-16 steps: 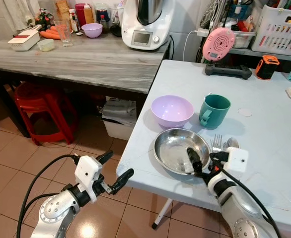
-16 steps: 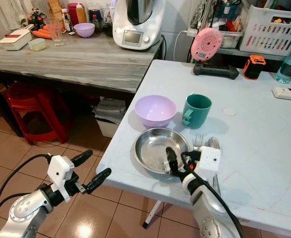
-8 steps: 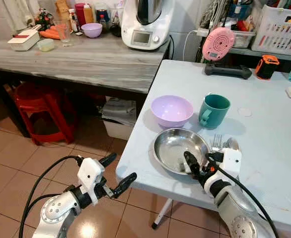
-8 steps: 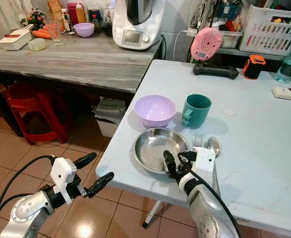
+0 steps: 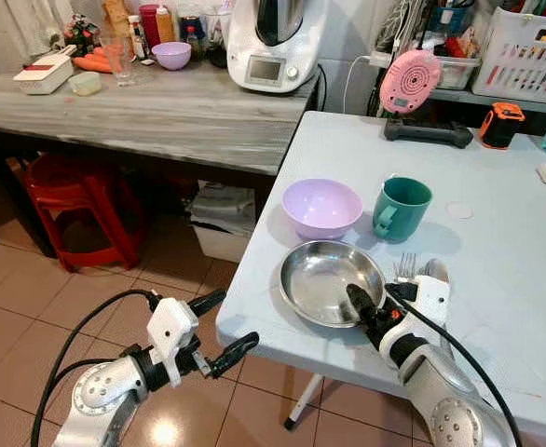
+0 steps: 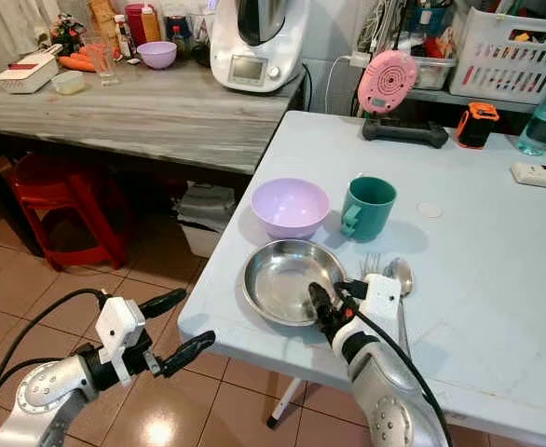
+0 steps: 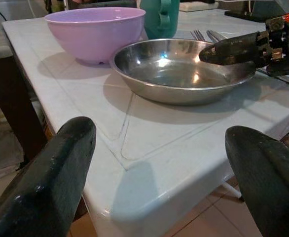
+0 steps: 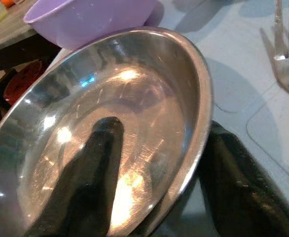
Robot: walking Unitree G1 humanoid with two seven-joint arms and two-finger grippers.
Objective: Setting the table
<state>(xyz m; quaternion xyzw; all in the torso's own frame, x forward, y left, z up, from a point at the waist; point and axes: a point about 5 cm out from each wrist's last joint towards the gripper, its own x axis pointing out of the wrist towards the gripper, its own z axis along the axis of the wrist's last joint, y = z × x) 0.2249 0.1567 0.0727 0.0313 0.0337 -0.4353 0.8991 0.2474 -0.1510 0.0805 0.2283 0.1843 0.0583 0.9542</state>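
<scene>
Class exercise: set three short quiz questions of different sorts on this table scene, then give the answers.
1. True or false: the right gripper has the steel plate's rim between its fingers.
2. Which sits nearest the fork? A) purple bowl B) spoon C) green mug
3. Fill in: the left gripper is open, off the white table's ____.

Key: 1 true; 2 B; 3 corner.
</scene>
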